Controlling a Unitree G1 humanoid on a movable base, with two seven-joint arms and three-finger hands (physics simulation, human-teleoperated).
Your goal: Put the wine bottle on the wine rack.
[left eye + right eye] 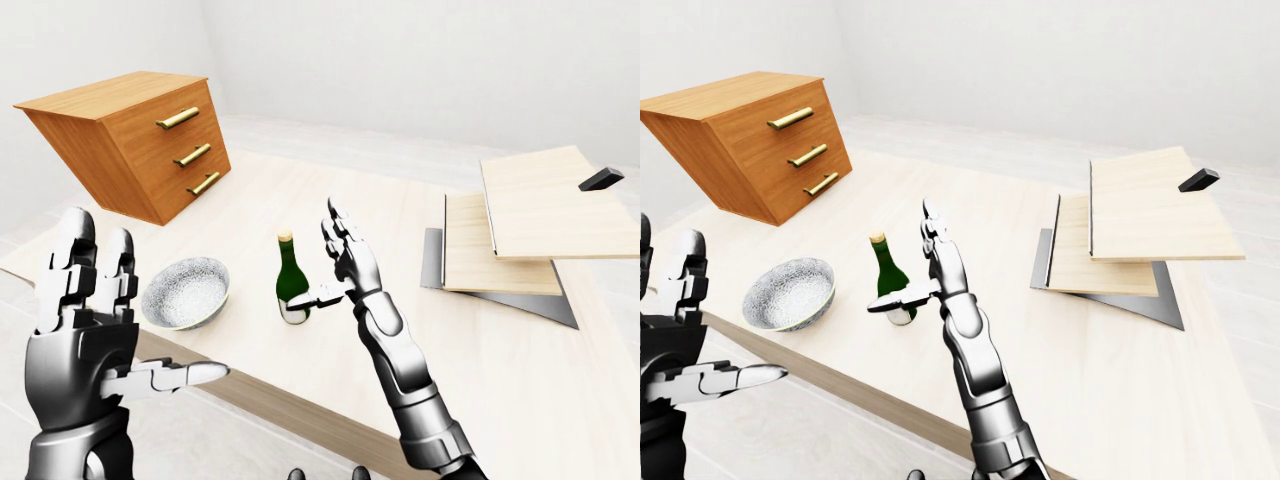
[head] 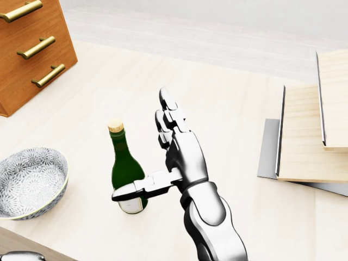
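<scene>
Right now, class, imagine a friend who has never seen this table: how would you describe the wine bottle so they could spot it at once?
Start at the wooden drawer chest at the left of the pale table in the left-eye view, then come down past the speckled grey bowl. Just right of the bowl stands the wine bottle, upright beside the right hand. It alone is dark green glass, with a cork top and a pale label.

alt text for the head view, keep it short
The robot's right hand stands open beside an upright green wine bottle on a pale wooden table, its thumb crossing in front of the bottle's base. A patterned bowl sits at the left edge, a wooden drawer unit at top left, and stacked wooden boards at right.
</scene>
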